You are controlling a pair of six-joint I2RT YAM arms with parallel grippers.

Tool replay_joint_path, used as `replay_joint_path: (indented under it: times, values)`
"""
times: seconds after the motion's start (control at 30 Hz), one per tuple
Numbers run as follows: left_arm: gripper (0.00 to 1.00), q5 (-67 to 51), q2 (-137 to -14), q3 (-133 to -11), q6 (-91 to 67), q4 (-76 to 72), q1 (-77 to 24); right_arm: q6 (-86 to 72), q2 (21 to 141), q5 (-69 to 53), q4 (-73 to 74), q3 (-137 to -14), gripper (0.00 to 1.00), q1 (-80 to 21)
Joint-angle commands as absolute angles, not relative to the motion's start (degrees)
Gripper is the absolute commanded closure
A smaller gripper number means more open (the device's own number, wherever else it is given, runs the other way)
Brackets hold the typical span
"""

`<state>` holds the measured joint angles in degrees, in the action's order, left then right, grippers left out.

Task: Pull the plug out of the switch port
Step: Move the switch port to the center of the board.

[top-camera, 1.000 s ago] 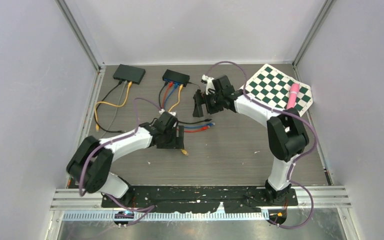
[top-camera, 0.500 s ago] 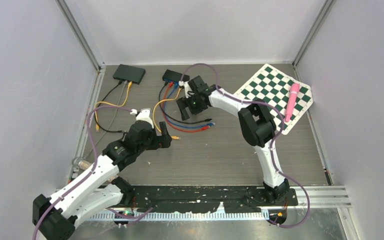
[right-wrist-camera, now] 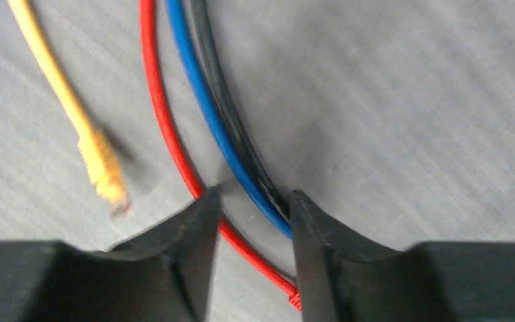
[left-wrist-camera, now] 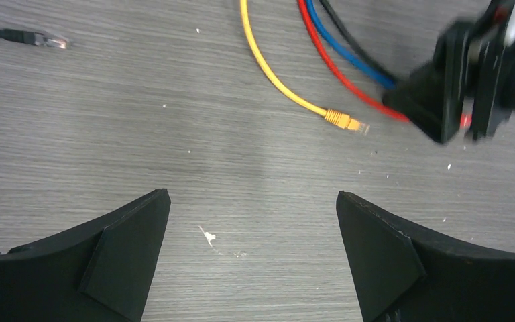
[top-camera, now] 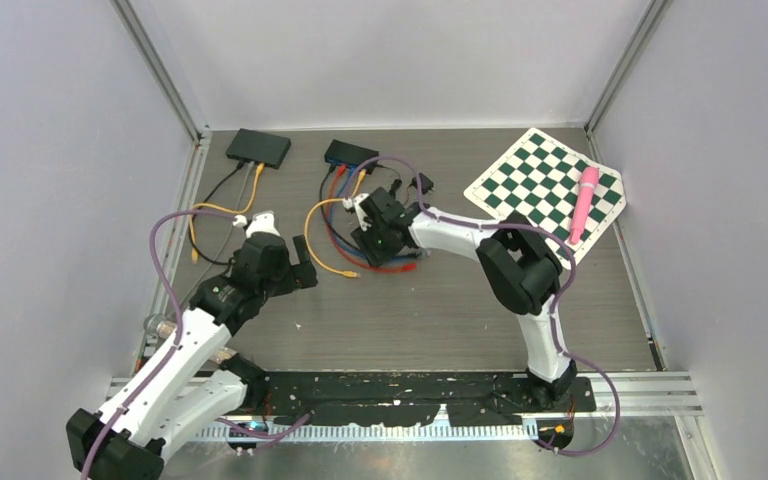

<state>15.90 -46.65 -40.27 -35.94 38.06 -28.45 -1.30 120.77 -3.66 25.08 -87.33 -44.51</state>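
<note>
- The switch sat near the far edge of the tabletop, left of its middle. We saw coloured cables running into its near face, so we judged that no plug had yet been pulled. The ports themselves were too small for us to read.
- From there the red cable, blue cable and black cable trailed toward the middle of the tabletop. The yellow cable looped beside them and ended in a loose yellow plug lying flat.
- We judged the step in hand to be taking hold of a cable well short of the switch, before any pull on it.
- The right gripper was low over that bundle with its jaws part-way apart. The red cable ran through the gap, the blue one lay against the inner face of one finger, and the black one passed behind that finger. We saw nothing clamped yet.
- In our view the next move called for closing on one cable only, then drawing it toward the near edge, in line with the port. A sideways tug might drag the light switch along.
- The left gripper hung with its jaws spread wide and empty, nearer the left edge, apart from every cable.
- A second switch lay toward the far left corner.
</note>
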Motion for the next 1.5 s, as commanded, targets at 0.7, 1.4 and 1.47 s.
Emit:
replay_joint_path:
  times: [0.7,1.4,1.47]
  values:
    - [0.00,0.38,-79.45,-65.05,-24.72,36.31,-18.42,-14.46,82.57,-0.80,36.26,-58.66,0.30,-56.63]
    - [0.04,-30.64,-117.02,-100.20,-20.13,37.43,-7.80,-32.25,110.65,-26.70,21.92,-89.38,0.31,-23.37]
    - [0.06,-31.47,-119.31,-100.97,-20.30,37.20,-7.82,-32.07,114.42,-26.15,21.28,-92.34,0.33,-23.34]
